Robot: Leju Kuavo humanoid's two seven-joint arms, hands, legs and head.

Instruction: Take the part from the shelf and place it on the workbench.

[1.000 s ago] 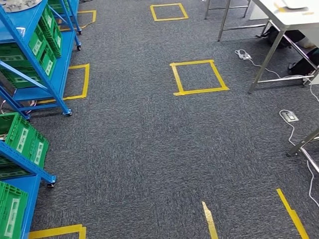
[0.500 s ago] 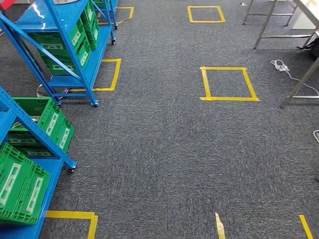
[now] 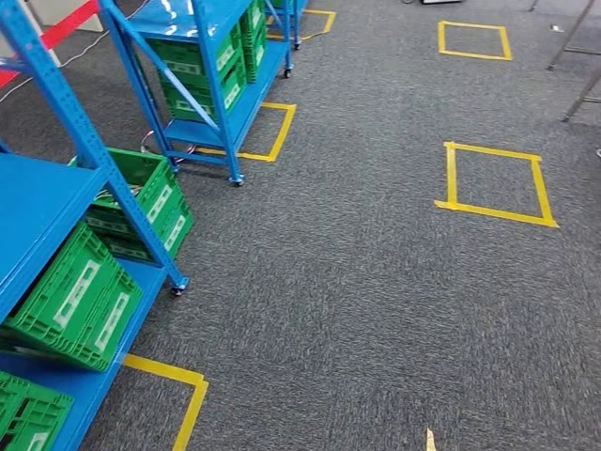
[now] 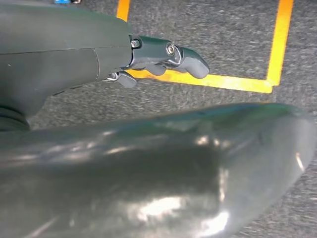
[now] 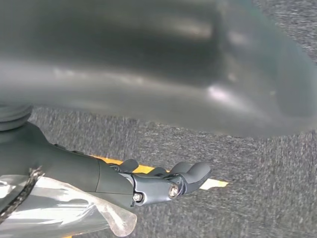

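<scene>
A clear plastic bag [image 5: 56,208] with a dark part inside lies against the right hand [image 5: 112,183], seemingly held there, though the grip itself is hidden. The left hand [image 4: 112,54] hangs over grey carpet [image 3: 340,282] holding nothing, fingers loosely apart. On the left stand blue shelves [image 3: 42,197] with green crates [image 3: 78,305]; yellow tape squares [image 3: 492,183] mark the floor far right.

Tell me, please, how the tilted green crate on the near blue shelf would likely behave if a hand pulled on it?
The green crate looks like rigid ribbed plastic, so probably stiff. It already leans on the blue shelf, so it may slide or tip forward. Contents are hidden; weight unclear.
</scene>
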